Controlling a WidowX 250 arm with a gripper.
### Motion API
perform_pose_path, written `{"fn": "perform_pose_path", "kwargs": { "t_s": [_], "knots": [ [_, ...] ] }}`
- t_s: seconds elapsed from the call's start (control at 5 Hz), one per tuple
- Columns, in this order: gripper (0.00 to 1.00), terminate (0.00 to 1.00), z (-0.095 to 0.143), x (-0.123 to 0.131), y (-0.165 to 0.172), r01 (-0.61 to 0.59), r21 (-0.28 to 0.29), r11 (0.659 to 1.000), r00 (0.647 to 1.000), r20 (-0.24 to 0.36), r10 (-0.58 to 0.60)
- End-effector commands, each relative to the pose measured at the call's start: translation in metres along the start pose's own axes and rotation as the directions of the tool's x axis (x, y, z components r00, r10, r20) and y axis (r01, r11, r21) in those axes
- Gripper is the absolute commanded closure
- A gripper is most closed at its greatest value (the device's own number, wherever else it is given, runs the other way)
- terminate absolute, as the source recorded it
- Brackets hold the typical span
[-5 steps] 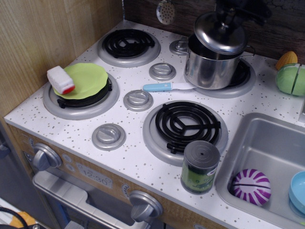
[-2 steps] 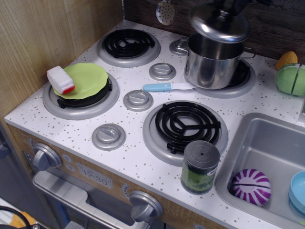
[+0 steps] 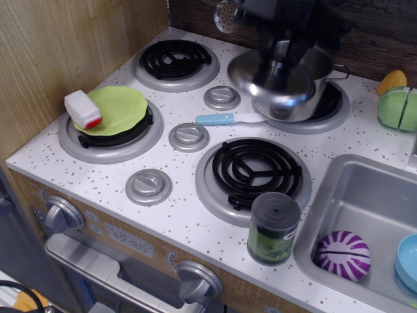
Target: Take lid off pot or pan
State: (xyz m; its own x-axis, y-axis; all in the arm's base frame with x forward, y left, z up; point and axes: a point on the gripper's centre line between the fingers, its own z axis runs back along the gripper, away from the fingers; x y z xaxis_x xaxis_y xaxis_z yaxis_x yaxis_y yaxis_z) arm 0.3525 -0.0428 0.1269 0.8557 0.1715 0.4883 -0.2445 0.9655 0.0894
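The bench (image 3: 195,215), a speckled white toy stovetop, stretches out below and in front of the tool, with a steel sink (image 3: 365,202) set into it to the front right. The pot (image 3: 306,91) stands open on the back right burner, just behind and to the right of the tool. The lid (image 3: 270,81) hangs tilted and motion-blurred directly under the tool, off the pot and overlapping its left front wall. The tool (image 3: 281,51) is a dark blurred mass above the lid; it seems clamped on the lid's knob, though the blur hides the fingers. A green can (image 3: 273,228) stands well in front. A blue-handled utensil (image 3: 225,119) lies just front-left.
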Motion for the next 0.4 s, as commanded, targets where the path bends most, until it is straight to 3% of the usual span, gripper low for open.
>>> {"fn": "perform_pose_path", "kwargs": {
  "t_s": [0.0,0.2],
  "knots": [
    [1.00,0.00,-0.012,-0.021,0.011,-0.047,-0.061,0.997,0.999,-0.031,0.045],
    [1.00,1.00,-0.024,-0.045,0.014,-0.059,-0.065,0.996,0.997,-0.063,0.054]
  ]
}}
